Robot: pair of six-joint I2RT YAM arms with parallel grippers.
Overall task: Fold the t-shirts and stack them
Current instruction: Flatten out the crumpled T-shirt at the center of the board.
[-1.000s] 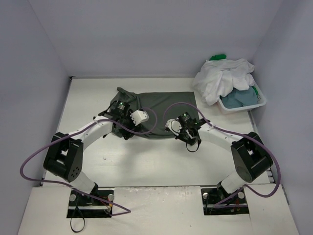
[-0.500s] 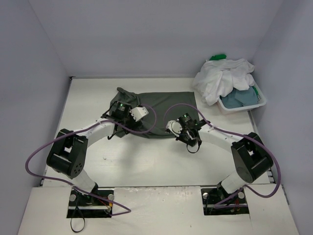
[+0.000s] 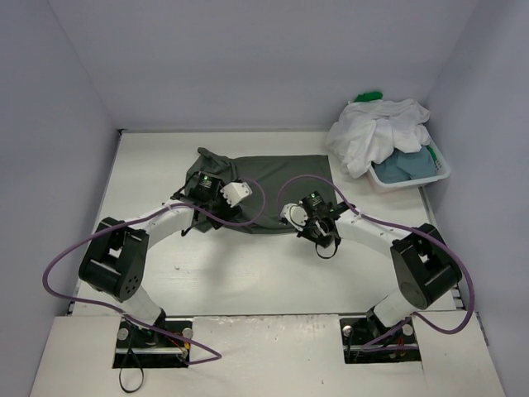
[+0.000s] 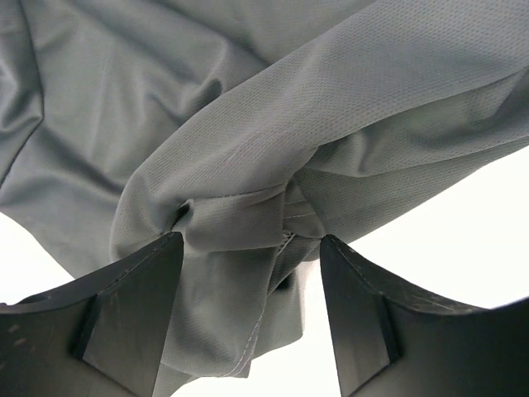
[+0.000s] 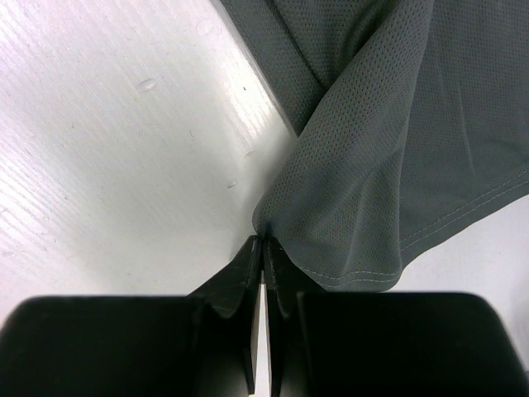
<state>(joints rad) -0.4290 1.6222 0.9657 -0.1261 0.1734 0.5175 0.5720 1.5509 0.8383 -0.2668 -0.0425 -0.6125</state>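
A dark grey t-shirt (image 3: 273, 184) lies spread across the middle of the table. My left gripper (image 3: 197, 213) is at its near left edge. In the left wrist view it (image 4: 248, 252) is open, with a bunched fold of the grey cloth (image 4: 240, 223) between the two fingers (image 4: 132, 318). My right gripper (image 3: 322, 231) is at the shirt's near right corner. In the right wrist view it (image 5: 263, 241) is shut on the hem of the grey shirt (image 5: 372, 165), low over the table. White (image 3: 376, 132), dusty blue-grey (image 3: 405, 164) and green (image 3: 369, 97) shirts are heaped in the basket.
The white plastic basket (image 3: 413, 180) stands at the table's right edge, near the right wall. Purple cables loop from both arms over the near part of the table. Walls close in the table on three sides.
My left wrist has shifted slightly away from the shirt's left edge, and the cloth's near left edge has bunched up. The right gripper has barely moved and still holds the hem.
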